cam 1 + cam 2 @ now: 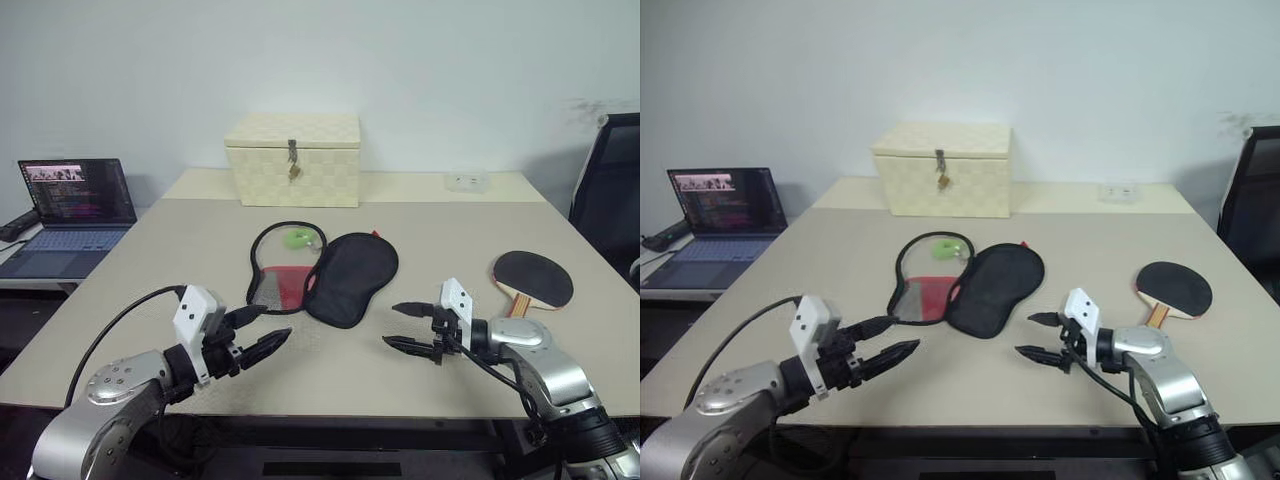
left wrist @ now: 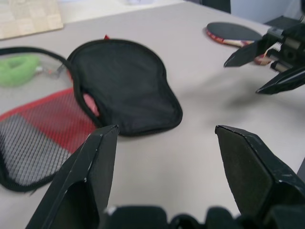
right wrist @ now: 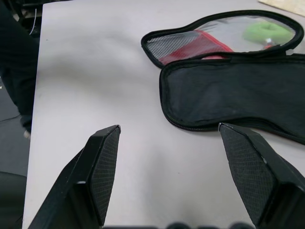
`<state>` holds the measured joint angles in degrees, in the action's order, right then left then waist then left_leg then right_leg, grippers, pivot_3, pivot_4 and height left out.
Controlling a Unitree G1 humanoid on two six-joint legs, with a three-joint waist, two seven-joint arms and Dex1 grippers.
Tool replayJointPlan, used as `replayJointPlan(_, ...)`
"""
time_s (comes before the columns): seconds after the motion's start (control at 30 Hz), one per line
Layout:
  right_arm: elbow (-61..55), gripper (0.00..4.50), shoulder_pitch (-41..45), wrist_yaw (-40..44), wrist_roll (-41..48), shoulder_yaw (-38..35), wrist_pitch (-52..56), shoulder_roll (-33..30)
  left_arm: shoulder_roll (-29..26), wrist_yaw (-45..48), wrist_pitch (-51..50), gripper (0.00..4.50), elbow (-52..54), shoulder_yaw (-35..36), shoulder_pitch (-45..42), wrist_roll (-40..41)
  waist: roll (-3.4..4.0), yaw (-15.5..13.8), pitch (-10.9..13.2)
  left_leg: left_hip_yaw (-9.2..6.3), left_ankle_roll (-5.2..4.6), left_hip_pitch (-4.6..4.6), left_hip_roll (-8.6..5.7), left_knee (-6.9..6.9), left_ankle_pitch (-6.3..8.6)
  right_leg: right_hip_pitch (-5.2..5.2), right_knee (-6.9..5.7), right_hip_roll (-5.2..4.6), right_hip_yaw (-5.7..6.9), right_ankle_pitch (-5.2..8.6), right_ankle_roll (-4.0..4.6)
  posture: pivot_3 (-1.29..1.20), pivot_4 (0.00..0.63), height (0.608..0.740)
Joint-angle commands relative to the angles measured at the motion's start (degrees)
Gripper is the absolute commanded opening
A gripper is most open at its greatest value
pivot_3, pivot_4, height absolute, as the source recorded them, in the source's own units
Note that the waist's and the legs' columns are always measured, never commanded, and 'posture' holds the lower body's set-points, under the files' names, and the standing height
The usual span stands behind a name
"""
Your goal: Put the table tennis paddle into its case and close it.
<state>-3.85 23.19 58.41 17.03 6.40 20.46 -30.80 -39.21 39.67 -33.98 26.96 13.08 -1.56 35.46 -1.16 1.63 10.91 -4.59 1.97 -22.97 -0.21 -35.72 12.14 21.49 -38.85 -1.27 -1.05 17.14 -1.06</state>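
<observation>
Paddle (image 1: 532, 278) first: we see it lying flat on the right side of the pale matte bench (image 1: 180, 250), its round black rubber face smooth and dull, its short light-wood handle edged in red-orange and pointing toward the near edge. It rests well apart from the case (image 1: 325, 272), which lies unzipped and spread open at the middle of the bench. The case's soft black fabric flap is folded out to the right, a rounded paddle outline with a stitched zip border; the other half shows grey mesh over red lining, ringed by a thin black rim, with a small green item (image 1: 299, 238) inside its round end.

We hold both grippers low over the near edge of the bench, apart from everything. Our left gripper (image 1: 262, 333) has its tapered black fingers spread and empty, pointing toward the case. Our right gripper (image 1: 407, 326) is likewise released, its fingers parted with nothing between them, just left of the paddle's handle.

Behind the case stands a cream woven box (image 1: 293, 158) with a metal latch. An open laptop (image 1: 72, 213) sits on a lower surface to the left.
</observation>
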Motion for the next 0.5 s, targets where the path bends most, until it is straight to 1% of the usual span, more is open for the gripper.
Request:
replayJointPlan(0.03, -4.9, 3.6, 0.1, -1.0, 0.8, -0.9, 2.4, -1.8, 0.1, 0.5, 2.8, 3.55, -2.3, 0.4, -1.8, -1.5, -0.01, 0.0, 0.0, -0.01, 0.0, 0.0, 0.0, 0.0, 0.0, 0.0, 0.0, 0.0, 0.0, 0.0, 0.0, 0.0, 0.15, 0.74)
replayJointPlan(0.17, -5.5, 3.6, 0.3, -5.6, 0.5, -2.8, 5.0, -1.1, 0.3, 2.8, 5.7, 3.55, -7.3, -0.5, -5.4, -2.7, -0.01, -0.1, 0.0, -0.01, 0.0, 0.0, 0.0, -0.01, 0.0, -0.02, 0.0, 0.0, 0.03, 0.02, 0.0, 0.0, 0.15, 0.74)
replayJointPlan(0.23, -7.5, 3.6, 0.8, -7.5, 2.5, -3.8, 10.2, -1.2, 0.0, 4.3, 5.2, 3.55, -9.5, -0.1, -8.3, -1.4, -0.03, -0.1, 0.0, 0.0, 0.0, 0.0, -0.01, -0.01, 0.0, -0.01, 0.0, -0.01, 0.02, 0.02, -0.01, 0.0, 0.15, 0.74)
replayJointPlan(0.3, -9.0, 3.6, 2.0, -9.9, 4.6, -4.5, 15.8, -0.3, -1.7, 7.7, 5.4, 3.55, -12.4, 0.2, -10.2, -1.1, -0.03, -0.1, 0.0, -0.02, 0.0, -0.03, -0.01, 0.0, 0.0, 0.02, 0.0, 0.0, 0.03, 0.02, -0.01, 0.0, 0.15, 0.74)
replayJointPlan(0.4, -9.8, 3.6, 4.8, -15.3, 6.7, -4.7, 24.1, 3.2, -4.3, 11.9, 5.4, 3.55, -16.8, 1.2, -12.5, -0.8, -0.03, 0.4, 0.0, 0.06, 0.0, -0.01, 0.0, 0.07, 0.0, 0.09, -0.03, 0.0, 0.0, -0.01, 0.04, 0.0, 0.15, 0.74)
replayJointPlan(0.5, -8.7, 3.6, 7.9, -22.0, 7.8, -5.0, 31.8, 8.7, -6.4, 15.1, 4.9, 3.55, -20.0, 2.6, -14.0, 0.0, -0.03, 0.4, 0.0, 0.15, 0.0, -0.01, 0.1, 0.18, -0.01, 0.25, -0.12, 0.1, 0.0, -0.02, 0.15, 0.0, 0.15, 0.74)
